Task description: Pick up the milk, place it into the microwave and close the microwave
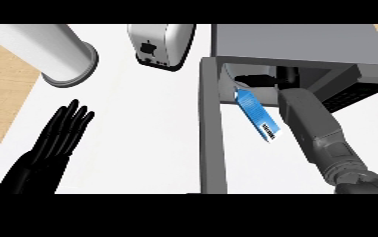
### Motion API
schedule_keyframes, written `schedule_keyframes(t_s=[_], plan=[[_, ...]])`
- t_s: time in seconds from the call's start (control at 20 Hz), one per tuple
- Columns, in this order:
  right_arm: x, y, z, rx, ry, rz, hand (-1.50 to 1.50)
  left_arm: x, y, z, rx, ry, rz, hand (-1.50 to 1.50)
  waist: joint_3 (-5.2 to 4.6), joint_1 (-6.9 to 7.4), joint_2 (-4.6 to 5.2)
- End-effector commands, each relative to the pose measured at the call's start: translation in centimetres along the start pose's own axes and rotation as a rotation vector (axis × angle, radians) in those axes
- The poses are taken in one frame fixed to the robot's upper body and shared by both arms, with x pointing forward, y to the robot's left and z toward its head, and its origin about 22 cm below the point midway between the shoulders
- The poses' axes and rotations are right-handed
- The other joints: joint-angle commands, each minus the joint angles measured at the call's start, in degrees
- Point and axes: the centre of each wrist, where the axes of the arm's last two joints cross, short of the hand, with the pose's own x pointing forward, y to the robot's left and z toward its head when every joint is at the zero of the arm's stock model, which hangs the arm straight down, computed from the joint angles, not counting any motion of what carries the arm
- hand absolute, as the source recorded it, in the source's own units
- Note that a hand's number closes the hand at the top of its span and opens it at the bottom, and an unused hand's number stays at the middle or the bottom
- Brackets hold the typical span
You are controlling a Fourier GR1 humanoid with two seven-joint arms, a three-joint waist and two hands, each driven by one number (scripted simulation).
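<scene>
1. At two o'clock, inside the microwave (288,43), the right hand (258,79) grips the milk (258,115).
2. At eight o'clock the left hand (59,136) rests open.
3. Releasing and closing the door (212,126) appear left.

The white counter (148,131) lies bare across its middle, wide enough for a hand to pass between the open black left hand (55,138) and the grey open door (212,131) of the grey box-shaped microwave (295,41). Further back, a white cylinder (52,51) and a silver toaster (159,43) block the way. The microwave's opening is crowded by the grey right forearm (317,131) and the tilted blue-and-white milk carton (258,116).
</scene>
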Motion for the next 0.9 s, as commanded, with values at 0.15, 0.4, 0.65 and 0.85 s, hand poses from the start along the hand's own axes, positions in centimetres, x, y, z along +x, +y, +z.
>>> schedule_keyframes(t_s=[0.15, 0.4, 0.65, 0.85], plan=[[-3.2, 2.9, 4.7, 0.045, -0.002, -0.123, -1.50, -1.0, 0.1, -1.7, -0.108, 0.031, -0.001, -1.50, -0.09, -2.10, -0.84], [-4.9, 2.0, 6.9, 0.048, -0.018, -0.172, -1.50, -3.4, -1.3, -3.4, -0.249, 0.085, -0.007, 1.50, -0.16, -3.81, -1.38], [-5.5, 1.6, 8.1, 0.092, -0.024, -0.165, -1.50, -4.8, -3.1, -6.2, -0.278, 0.093, -0.080, 1.50, -0.23, -4.84, -1.87], [-6.0, 1.1, 10.2, 0.112, -0.028, -0.205, -1.50, -5.6, -4.0, -4.8, -0.302, 0.136, -0.050, 1.50, -0.27, -5.12, -2.24]])
